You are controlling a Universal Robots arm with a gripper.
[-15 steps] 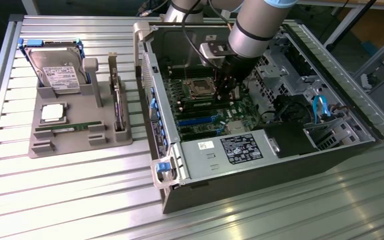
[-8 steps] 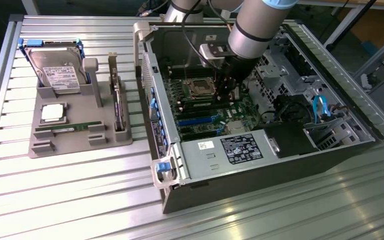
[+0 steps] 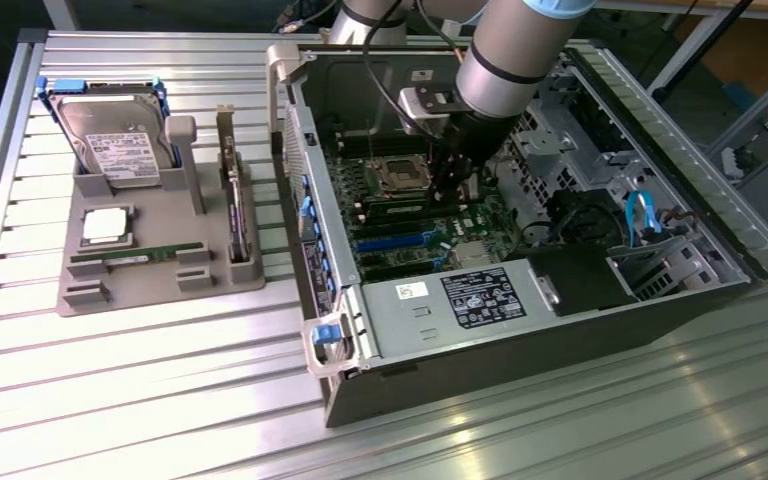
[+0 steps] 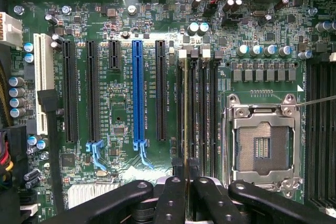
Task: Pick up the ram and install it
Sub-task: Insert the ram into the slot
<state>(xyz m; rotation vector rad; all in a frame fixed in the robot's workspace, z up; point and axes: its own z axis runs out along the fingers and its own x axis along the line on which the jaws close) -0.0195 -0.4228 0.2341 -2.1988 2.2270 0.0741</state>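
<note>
My gripper (image 3: 454,188) reaches down into the open computer case (image 3: 651,300), over the motherboard (image 4: 121,103). In the wrist view the ram (image 4: 185,108) shows edge-on as a thin pale green strip. It stands along the outermost of the black memory slots (image 4: 202,108), beside the processor socket (image 4: 261,148). The black fingers (image 4: 173,192) close in on the near end of the ram, and the gripper (image 4: 187,171) is shut on it. Whether the stick is fully seated in the slot cannot be told.
A grey parts tray (image 3: 157,290) stands at the exterior view's left of the case. It holds a hard drive (image 3: 117,140), a silver processor (image 3: 104,225), a dark expansion card (image 3: 233,200) and another green stick (image 3: 137,257). The case walls hem in the arm.
</note>
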